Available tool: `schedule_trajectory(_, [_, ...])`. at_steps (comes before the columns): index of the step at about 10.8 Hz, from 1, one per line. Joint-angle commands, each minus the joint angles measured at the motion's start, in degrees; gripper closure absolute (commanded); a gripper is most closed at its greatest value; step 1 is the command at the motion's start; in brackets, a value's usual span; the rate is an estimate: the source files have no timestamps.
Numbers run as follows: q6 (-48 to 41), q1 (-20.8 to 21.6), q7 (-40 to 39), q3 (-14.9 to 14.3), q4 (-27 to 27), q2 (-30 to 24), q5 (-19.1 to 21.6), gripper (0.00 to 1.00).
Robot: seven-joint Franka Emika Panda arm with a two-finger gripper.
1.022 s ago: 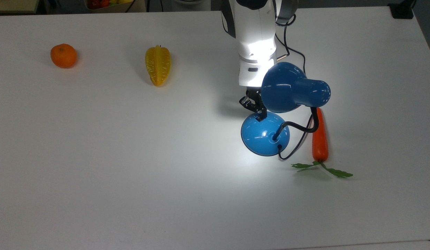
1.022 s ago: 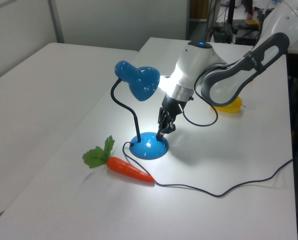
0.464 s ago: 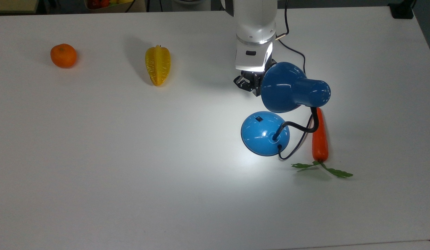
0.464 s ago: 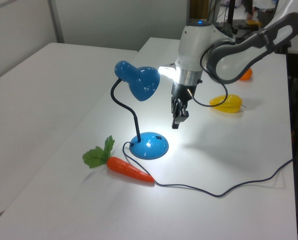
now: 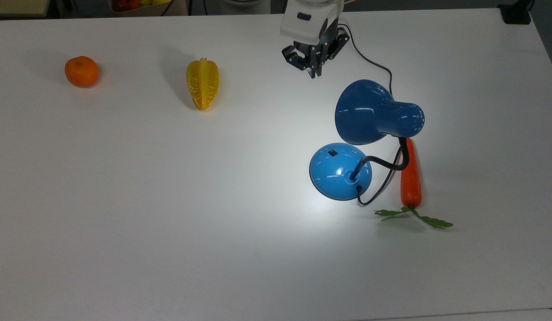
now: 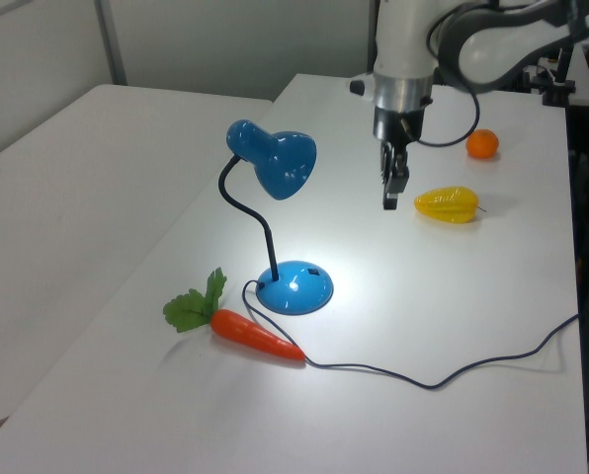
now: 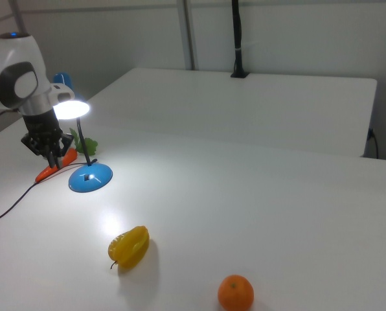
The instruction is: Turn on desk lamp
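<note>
Already the desk lamp [image 5: 367,147] was lit: a bright pool of light lay on the white table [image 5: 169,223] around its round base [image 5: 339,171], and in the right view the mouth of the shade [image 7: 70,109] glowed white. Judged from that, the task looked done, with nothing left but for the arm to get clear. The lamp stood on the top view's right half of the table, its shade hanging over the table just above the base, its black neck [image 5: 387,162] curving up from the dome. The small black switch [image 5: 332,153] sat on the side of the base nearest the arm, with nothing touching it.

The gripper [image 5: 312,62] hung in the air well apart from the lamp, near the top view's upper edge, pointing down at the table. Its fingers looked drawn close together with nothing between them, though the top view did not show whether a thin gap remained.

A carrot [image 5: 410,176] lay just beside the base, under the neck and the cord [image 6: 443,377], with its green leaves [image 5: 414,217] spread toward the top view's bottom. A yellow starfruit [image 5: 203,83] and an orange [image 5: 81,71] lay well apart on the top view's left.

Most of the arm was cut off at the top view's upper edge. In the right view the gripper stood in front of the carrot and hid part of it. Which way the switch rocker sat could not be made out.
</note>
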Motion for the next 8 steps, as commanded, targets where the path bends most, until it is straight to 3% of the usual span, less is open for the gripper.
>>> schedule_trajectory(1, [-10.3,-1.9,5.1,0.1,0.7,-6.1,-0.6,0.00])
schedule_trajectory(5, [-29.0,-6.2,13.1,0.0,11.9,-7.8,-0.6,0.00])
schedule_trajectory(8, [-31.9,-10.1,17.4,-0.2,16.5,-7.7,-0.6,0.00])
